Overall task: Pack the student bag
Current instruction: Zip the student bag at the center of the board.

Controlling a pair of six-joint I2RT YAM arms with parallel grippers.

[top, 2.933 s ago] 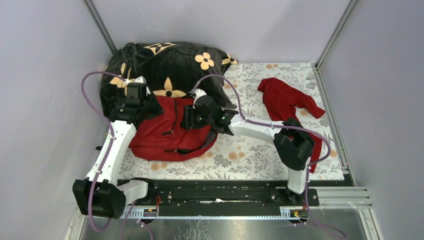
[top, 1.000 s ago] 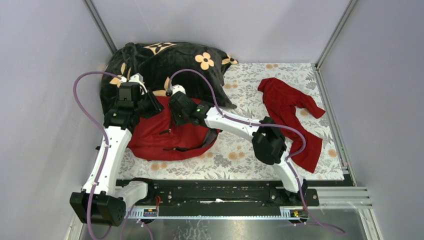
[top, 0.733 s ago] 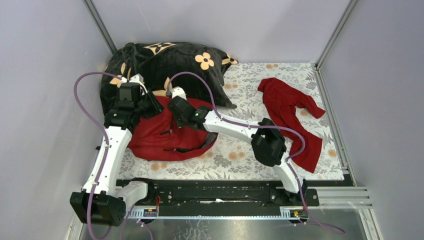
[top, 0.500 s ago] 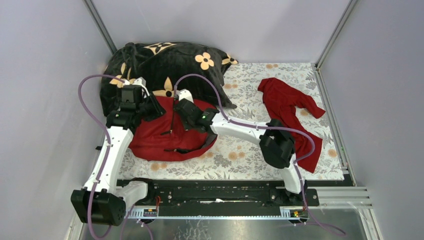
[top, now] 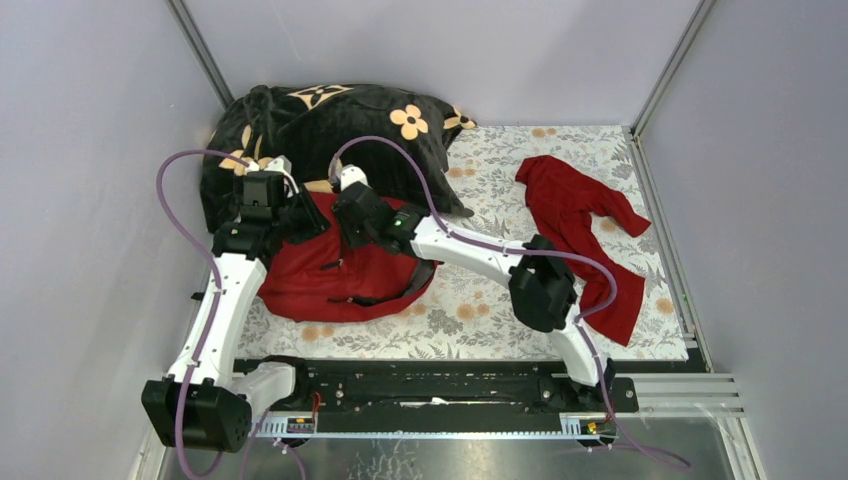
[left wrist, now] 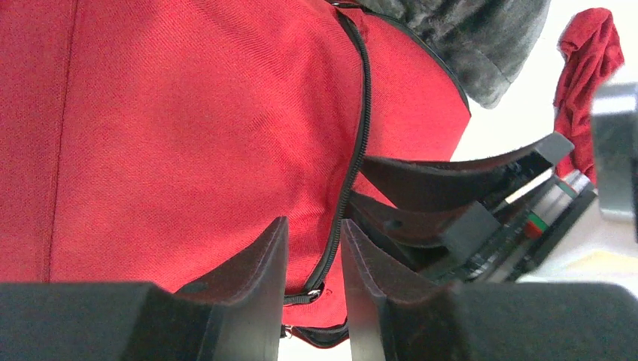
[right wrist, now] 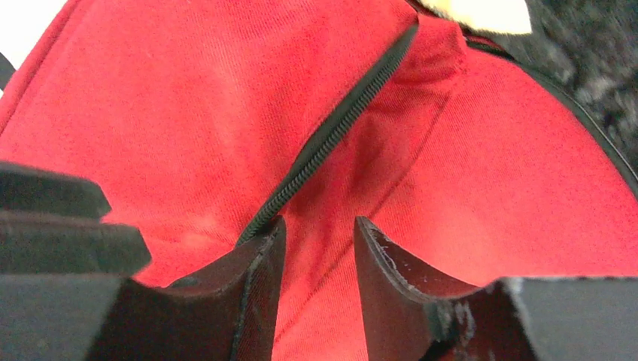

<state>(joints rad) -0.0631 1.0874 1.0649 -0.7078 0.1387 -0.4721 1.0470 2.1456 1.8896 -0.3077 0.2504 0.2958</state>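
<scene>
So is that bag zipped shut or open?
Looks shut: in both wrist views the zipper on the bag runs as one closed black line, no gap showing. Its whole length isn't in view.

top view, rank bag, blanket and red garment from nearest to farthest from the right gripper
1. Bag: directly under the right gripper, on the left side.
2. Blanket: just behind the gripper, in the far-left corner.
3. Red garment: well off to the right.
</scene>
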